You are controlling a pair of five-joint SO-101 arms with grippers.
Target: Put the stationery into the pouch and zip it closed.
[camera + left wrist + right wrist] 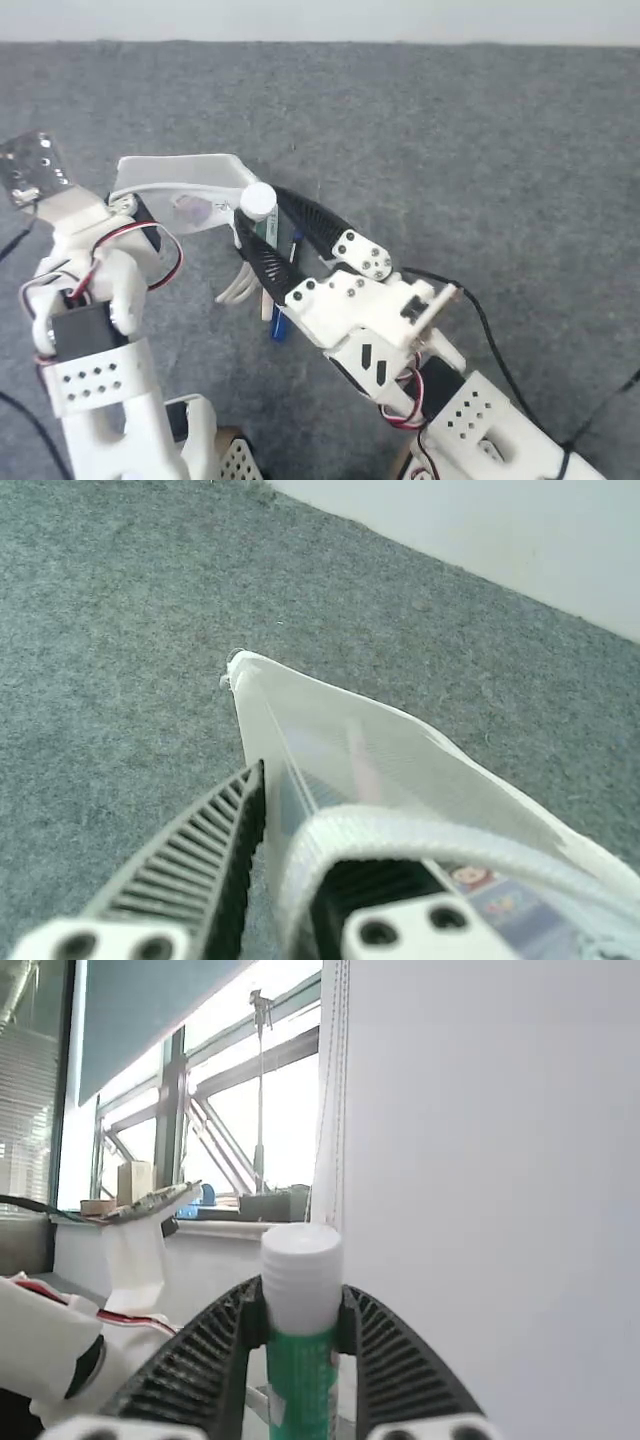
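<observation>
Gripping a glue stick [300, 1360] by its white cap in the right tool [300, 1300], cap just beside the pouch [185, 185] over the tabletop [450, 130]. Pinching the pouch's edge in the left tool [290, 820]. Probably light, stiff, slick: squeeze mid-barrel. Soft, floppy pouch: hold near the opening.

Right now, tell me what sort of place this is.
Probably an indoor lab or office workbench: a grey carpet-like work surface, large windows with a cluttered sill behind, and the right gripper holding a glue stick.
</observation>
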